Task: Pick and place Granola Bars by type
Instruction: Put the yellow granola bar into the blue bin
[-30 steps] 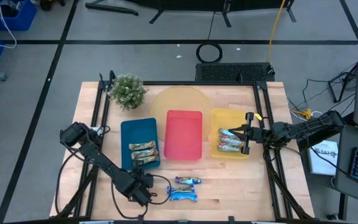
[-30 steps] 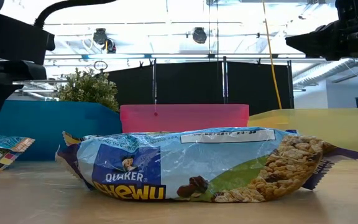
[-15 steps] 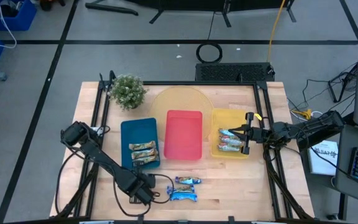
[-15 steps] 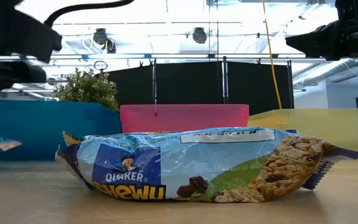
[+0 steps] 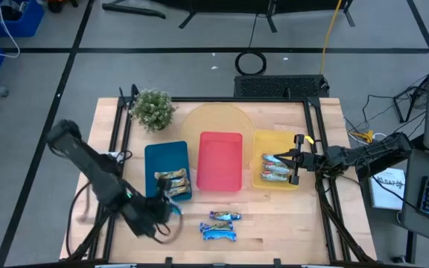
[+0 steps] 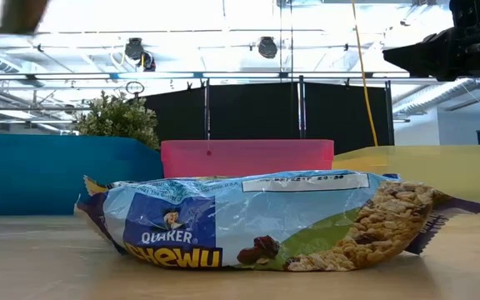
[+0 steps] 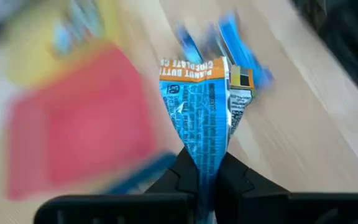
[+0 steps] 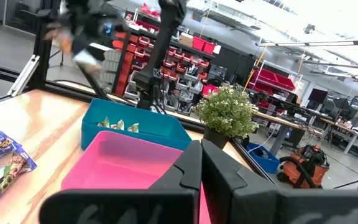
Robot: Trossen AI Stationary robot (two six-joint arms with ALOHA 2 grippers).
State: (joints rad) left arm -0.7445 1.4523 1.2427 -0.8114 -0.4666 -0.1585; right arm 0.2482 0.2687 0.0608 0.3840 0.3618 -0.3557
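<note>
My left gripper [image 7: 207,165] is shut on a granola bar in a blue wrapper with an orange band [image 7: 202,106]. In the high view it [image 5: 162,211] hangs over the table near the blue tray's [image 5: 155,158] near end. Three blue-wrapped bars [image 5: 223,217] [image 5: 219,234] lie flat on the wood in front of the red tray [image 5: 220,160]. Tan-gold bars [image 5: 171,182] lie in the blue tray and silvery-teal bars [image 5: 275,168] in the yellow tray [image 5: 263,141]. My right gripper [image 5: 296,168] waits shut over the yellow tray. My left gripper pinches one end of the bar's wrapper [image 7: 205,154] between its two fingers. The bar sticks out ahead of the fingertips, in line with them. It is lifted clear of the table, with the three blue bars and the red tray below it.
A small potted plant [image 5: 153,109] stands at the table's far left, and a pale round mat [image 5: 214,120] lies behind the red tray. Bare wood shows along the near edge [image 5: 289,231]. In the low view one blue bar [image 6: 257,221] fills the foreground.
My left gripper has taken the bar up off the table near the front edge and carried it up and toward the blue tray. The bar has left the low view, lifted clear. The left arm has swung up and out toward the table's left.
</note>
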